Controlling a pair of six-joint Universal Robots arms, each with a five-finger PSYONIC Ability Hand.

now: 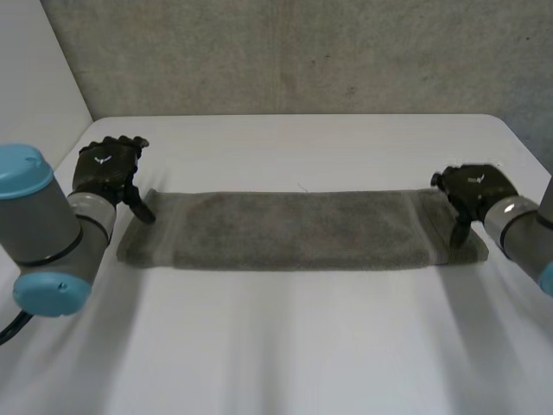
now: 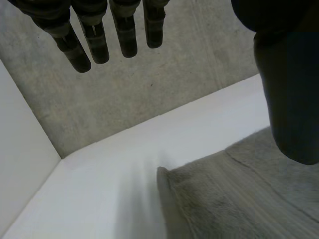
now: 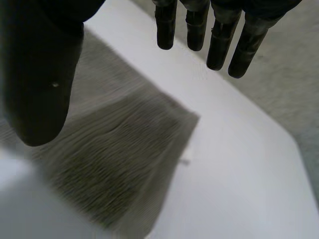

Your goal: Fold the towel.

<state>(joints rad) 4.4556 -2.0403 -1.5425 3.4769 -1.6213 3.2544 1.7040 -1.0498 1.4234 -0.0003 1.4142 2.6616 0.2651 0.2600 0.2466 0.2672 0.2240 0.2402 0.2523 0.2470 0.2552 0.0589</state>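
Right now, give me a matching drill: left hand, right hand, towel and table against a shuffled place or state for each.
1. left hand
2. right hand
3. towel
4. table

A. white, bearing the towel
B. open, at the towel's right end
C. grey, lying flat lengthwise between the hands
D. open, at the towel's left end

Pairs: 1-D, 2-B, 3-C, 4-A

You see the right hand (image 3: 40,89), fingers straight, thumb apart. In the middle of the frame, a corner of the grey towel (image 3: 124,149) lies on the white table (image 3: 239,174).
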